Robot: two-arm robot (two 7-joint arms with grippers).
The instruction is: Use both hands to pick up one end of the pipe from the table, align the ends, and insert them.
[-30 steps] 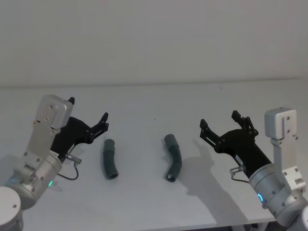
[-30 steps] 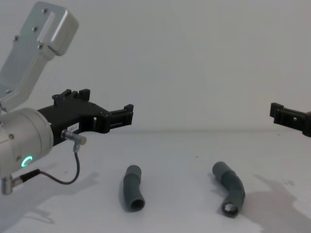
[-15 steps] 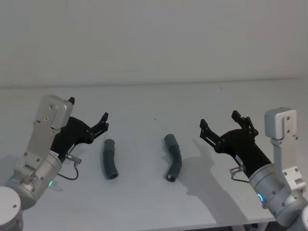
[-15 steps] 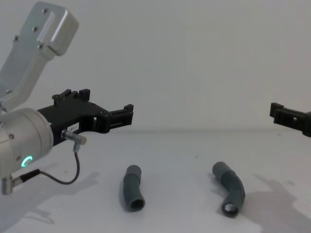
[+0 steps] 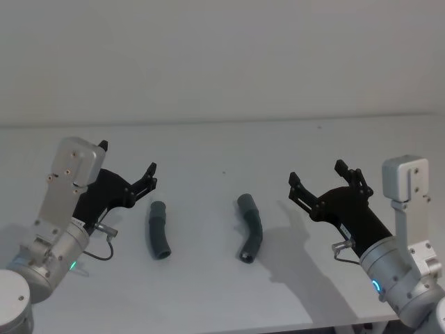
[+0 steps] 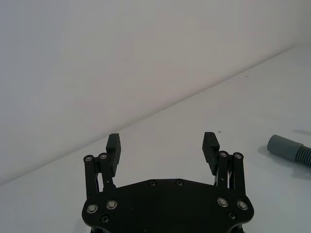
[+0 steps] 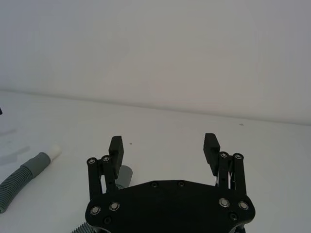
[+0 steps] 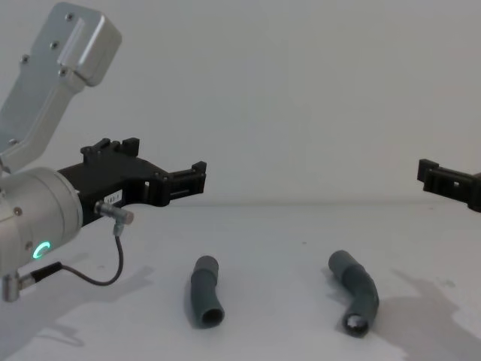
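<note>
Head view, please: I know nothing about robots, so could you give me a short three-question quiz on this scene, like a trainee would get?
1. True or false: the left gripper is clamped on the left hose piece.
2. How many hose pieces lie on the table? A) one B) two C) three
3. Fill in the blank: the right gripper hangs above the table, to the right of the right hose piece, with its jaws ____.
Key: 1 false, the left gripper is open and clear of the left hose piece; 2 B; 3 open.
</note>
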